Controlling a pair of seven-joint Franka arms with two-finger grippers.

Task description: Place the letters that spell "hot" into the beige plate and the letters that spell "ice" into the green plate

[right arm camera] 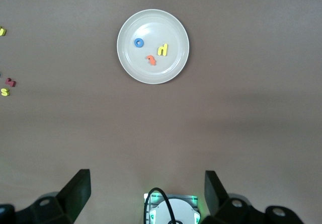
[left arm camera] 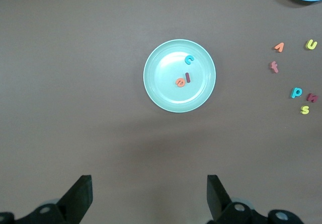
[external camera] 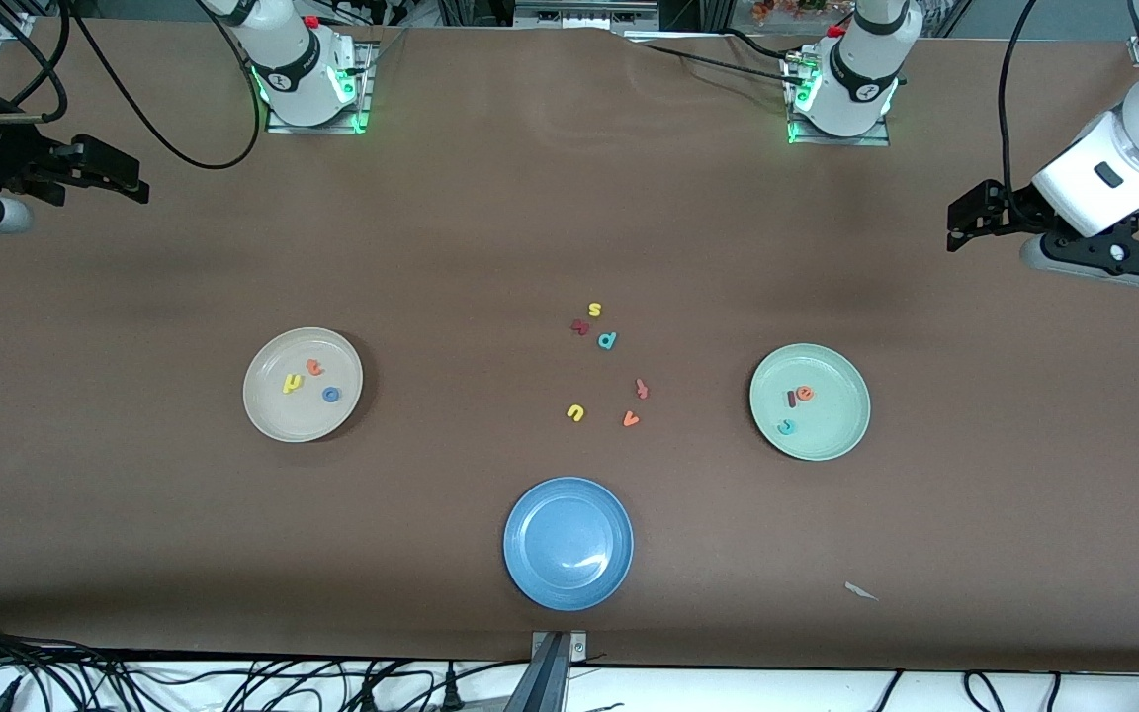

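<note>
The beige plate (external camera: 278,415) holds the yellow h (external camera: 292,383), the orange t (external camera: 313,367) and the blue o (external camera: 331,395). In the green plate (external camera: 836,432) lie the orange e (external camera: 805,394), the dark red i (external camera: 791,399) and the teal c (external camera: 786,427). My right gripper (external camera: 139,183) hangs open and empty over the right arm's end of the table, with the beige plate (right arm camera: 136,68) in its wrist view. My left gripper (external camera: 955,222) is open and empty over the left arm's end; its wrist view shows the green plate (left arm camera: 166,90).
A blue plate (external camera: 550,578) sits nearest the front camera, between the two other plates. Loose letters lie mid-table: yellow s (external camera: 594,310), dark red piece (external camera: 580,326), teal d (external camera: 607,341), salmon t-like letter (external camera: 642,389), yellow u (external camera: 575,412), orange v (external camera: 631,419).
</note>
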